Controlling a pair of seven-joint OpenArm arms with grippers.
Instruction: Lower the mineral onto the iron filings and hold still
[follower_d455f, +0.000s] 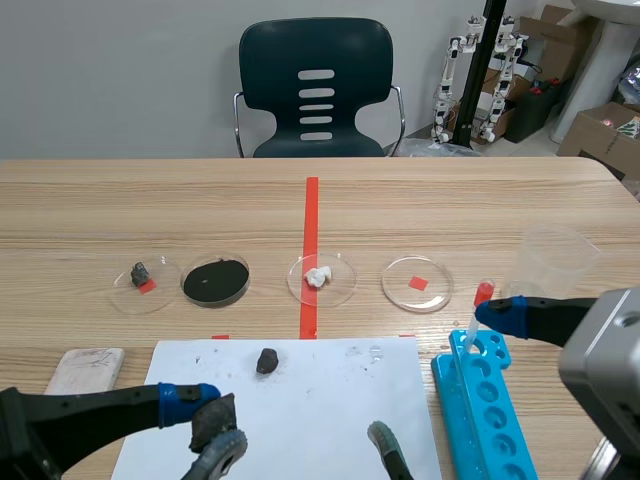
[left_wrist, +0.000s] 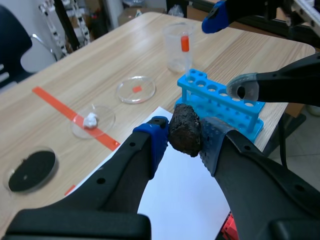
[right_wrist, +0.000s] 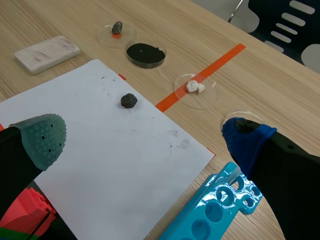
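Observation:
A rough dark mineral (left_wrist: 185, 129) is pinched between the pads of my left gripper (left_wrist: 182, 142), which is shut on it. In the scene view that gripper (follower_d455f: 210, 428) holds the mineral (follower_d455f: 212, 418) high above the near left part of the white paper (follower_d455f: 320, 420). The iron filings (follower_d455f: 215, 281) fill a petri dish as a black disc beyond the paper's far left corner, well ahead of the held mineral (left_wrist: 31, 171) (right_wrist: 145, 53). My right gripper (follower_d455f: 442, 378) (right_wrist: 145, 137) hangs open over the paper's right side with nothing in it.
A small dark stone (follower_d455f: 267, 360) lies on the paper. Dishes hold a grey stone (follower_d455f: 143, 272), white lumps (follower_d455f: 320, 277), and a red mark (follower_d455f: 417, 283). A blue tube rack (follower_d455f: 490, 410), a clear beaker (follower_d455f: 553, 260) and a white block (follower_d455f: 85, 368) stand nearby.

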